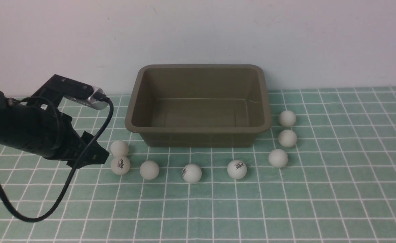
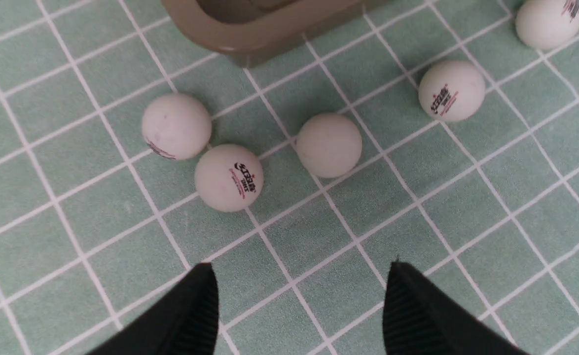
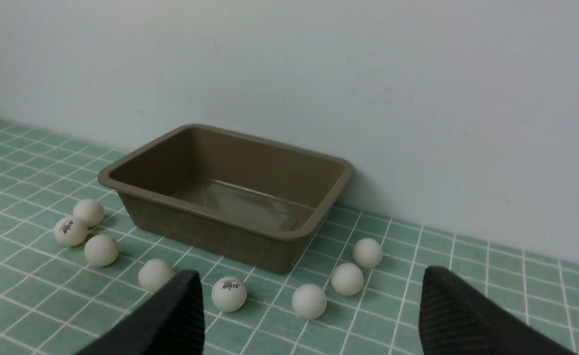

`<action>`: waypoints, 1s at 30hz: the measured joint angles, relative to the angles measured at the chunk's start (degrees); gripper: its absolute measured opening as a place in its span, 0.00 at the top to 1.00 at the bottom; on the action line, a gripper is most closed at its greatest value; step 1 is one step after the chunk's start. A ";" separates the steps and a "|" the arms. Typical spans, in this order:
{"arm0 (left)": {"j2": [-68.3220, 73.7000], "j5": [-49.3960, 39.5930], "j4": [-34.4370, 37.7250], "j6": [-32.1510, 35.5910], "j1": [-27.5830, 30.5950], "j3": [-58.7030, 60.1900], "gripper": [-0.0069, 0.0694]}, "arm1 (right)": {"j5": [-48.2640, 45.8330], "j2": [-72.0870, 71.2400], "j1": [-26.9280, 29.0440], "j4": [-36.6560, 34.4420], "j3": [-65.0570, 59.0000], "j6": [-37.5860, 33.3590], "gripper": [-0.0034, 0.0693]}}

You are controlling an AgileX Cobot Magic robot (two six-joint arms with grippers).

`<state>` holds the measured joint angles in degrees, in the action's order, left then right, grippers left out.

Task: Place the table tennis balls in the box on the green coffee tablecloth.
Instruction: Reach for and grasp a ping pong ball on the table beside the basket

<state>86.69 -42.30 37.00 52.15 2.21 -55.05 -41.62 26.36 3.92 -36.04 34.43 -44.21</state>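
Left claw (image 2: pixel 299 273) parted, empty, near logo ball (image 2: pixel 228 177); right claw (image 3: pixel 311 273) wide, empty. Box (image 1: pixel 198 129) empty; eight balls (image 1: pixel 191 173) on tablecloth (image 1: pixel 285 209) around its front. Risk: jaws clip neighbour ball (image 2: pixel 176 126) just beside, either rolls away.

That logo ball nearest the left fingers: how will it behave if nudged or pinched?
Round on flat tablecloth, the logo ball likely rolls at any nudge. An off-centre pinch may squirt it into the close neighbour ball.
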 joint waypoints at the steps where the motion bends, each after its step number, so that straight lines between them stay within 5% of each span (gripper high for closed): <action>1: 0.81 0.06 0.00 0.00 0.00 -0.46 0.38 | 0.29 0.42 0.00 -0.55 0.00 -0.64 0.22; 30: 18.16 14.57 7.90 6.14 -5.04 -4.56 0.33 | 0.30 0.62 0.00 -4.28 0.00 -1.87 0.22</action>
<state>104.85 -27.74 44.90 58.29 -2.83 -59.61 -41.32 26.98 3.92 -40.32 34.43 -46.09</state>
